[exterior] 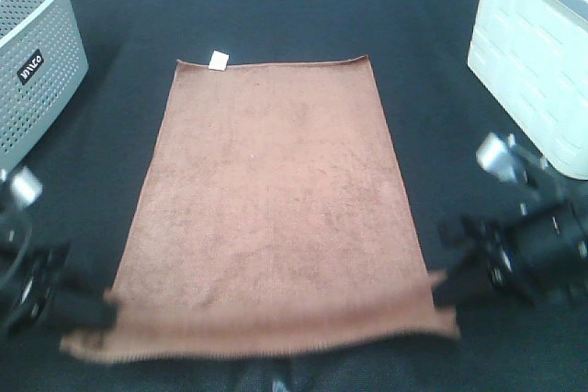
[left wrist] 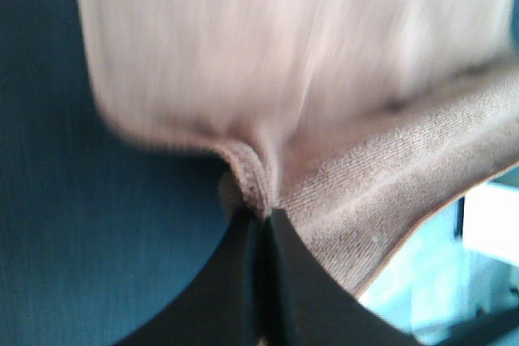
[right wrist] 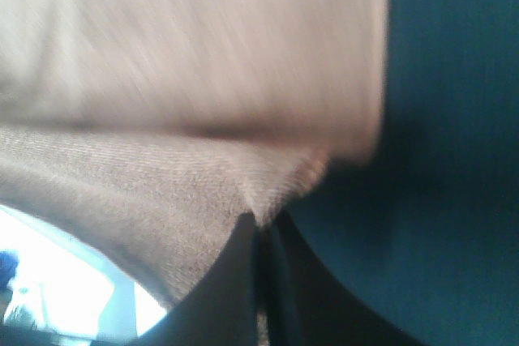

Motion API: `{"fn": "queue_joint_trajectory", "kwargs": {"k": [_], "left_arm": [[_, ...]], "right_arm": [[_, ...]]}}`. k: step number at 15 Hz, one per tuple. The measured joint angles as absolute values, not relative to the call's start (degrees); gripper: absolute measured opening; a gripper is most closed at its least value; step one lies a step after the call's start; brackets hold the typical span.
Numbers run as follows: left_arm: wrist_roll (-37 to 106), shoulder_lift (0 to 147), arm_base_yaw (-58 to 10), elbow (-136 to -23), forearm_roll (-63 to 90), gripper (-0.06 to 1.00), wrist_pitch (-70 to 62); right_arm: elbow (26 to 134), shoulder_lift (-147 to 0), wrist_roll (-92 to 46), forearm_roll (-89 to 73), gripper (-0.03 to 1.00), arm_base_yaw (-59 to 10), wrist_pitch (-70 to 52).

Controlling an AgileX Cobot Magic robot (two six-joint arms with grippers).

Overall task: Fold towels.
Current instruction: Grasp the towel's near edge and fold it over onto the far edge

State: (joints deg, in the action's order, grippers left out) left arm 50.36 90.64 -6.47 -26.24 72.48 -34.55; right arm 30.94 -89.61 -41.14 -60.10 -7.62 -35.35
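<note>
A rust-brown towel (exterior: pixel 271 199) lies flat on the dark table, long side running away from me, with a small white tag (exterior: pixel 219 61) on its far short edge. My left gripper (exterior: pixel 96 311) is shut on the towel's near left corner (left wrist: pixel 247 180). My right gripper (exterior: pixel 443 286) is shut on the near right corner (right wrist: pixel 284 180). The near edge is lifted a little off the table and looks blurred. Both wrist views show the black fingers pinched together on folded cloth.
A grey perforated basket (exterior: pixel 32 52) stands at the far left. A white plastic crate (exterior: pixel 537 52) stands at the far right. The black tabletop (exterior: pixel 276 6) stretches beyond the towel's far edge.
</note>
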Motion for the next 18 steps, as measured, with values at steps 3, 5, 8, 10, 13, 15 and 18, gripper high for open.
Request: {"fn": "queue_joint_trajectory", "kwargs": {"k": [3, 5, 8, 10, 13, 15, 18], "left_arm": [[44.12, 95.23, -6.53, -37.07, 68.01, 0.0, -34.49], [40.97, 99.01, -6.53, -44.35, 66.0, 0.0, -34.49], [38.27, 103.59, -6.53, -54.66, 64.86, 0.0, -33.92], [36.1, 108.46, -6.02, -64.11, 64.4, 0.0, -33.0], [35.07, 115.45, -4.47, -76.15, 64.0, 0.0, -32.43], [35.07, 117.91, -4.41, -79.98, 63.94, 0.0, -32.31], [34.89, 125.42, -4.41, -92.42, 63.94, 0.0, -31.17]], "right_arm": [[44.46, -93.74, -34.49, -54.26, 0.0, -7.62, -37.93], [54.72, -98.2, -30.14, -50.02, 0.0, -7.62, -40.11], [70.19, -106.05, -24.98, -45.26, 0.0, -7.62, -43.6], [83.77, -114.02, -21.72, -42.17, 0.0, -7.62, -46.07], [99.41, -123.7, -19.88, -39.76, 0.0, -7.62, -48.87], [103.88, -126.45, -18.85, -39.02, 0.0, -7.62, -49.39], [117.28, -135.16, -17.42, -36.55, 0.0, -7.62, -49.5]]}}
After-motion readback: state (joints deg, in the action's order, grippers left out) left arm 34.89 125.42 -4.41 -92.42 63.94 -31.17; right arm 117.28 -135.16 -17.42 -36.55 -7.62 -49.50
